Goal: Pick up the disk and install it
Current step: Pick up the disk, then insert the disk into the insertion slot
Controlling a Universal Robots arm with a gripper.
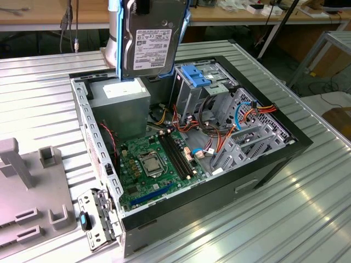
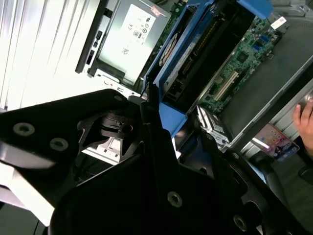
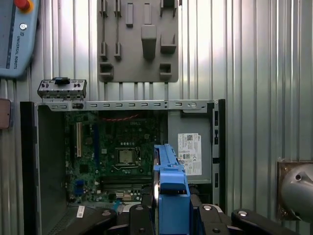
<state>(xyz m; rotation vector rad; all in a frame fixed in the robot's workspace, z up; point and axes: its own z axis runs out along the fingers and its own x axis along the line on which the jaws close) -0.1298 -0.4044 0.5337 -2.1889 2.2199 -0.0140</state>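
Exterior view shows the disk (image 1: pixel 151 41) hanging upright with its white label facing the camera. Blue rails run along its side edges, and it sits above the rear corner of the open computer case (image 1: pixel 82 109), over the grey power supply (image 1: pixel 120 101). The drive's lower edge is clear of the case floor.

The first wrist view looks straight down and shows something the exterior view hides. The black jaws of the gripper (image 3: pixel 172 210) are closed on the disk (image 3: pixel 168 181), one on each side, and the disk appears edge-on as a blue strip. From there the drive lies over the edge of the motherboard (image 3: pixel 122 152), just beside the power supply (image 3: pixel 190 152).

In the second wrist view the gripper body (image 2: pixel 146 161) fills the foreground, with the blue rail (image 2: pixel 171 63) running away from it. A person's hand (image 2: pixel 305 117) rests at the far side of the case.

Inside the case lie the green motherboard (image 1: pixel 153 164) and the power supply in one corner. A metal drive cage (image 1: pixel 197 82) topped with blue latch tabs stands near bundles of coloured cables (image 1: pixel 249 112).

The case stands on a ribbed metal table (image 1: pixel 307 208). Beside it on the table is a grey fixture plate (image 1: pixel 22 186), and the first wrist view also shows a teach pendant (image 3: pixel 17 36) beyond the case.
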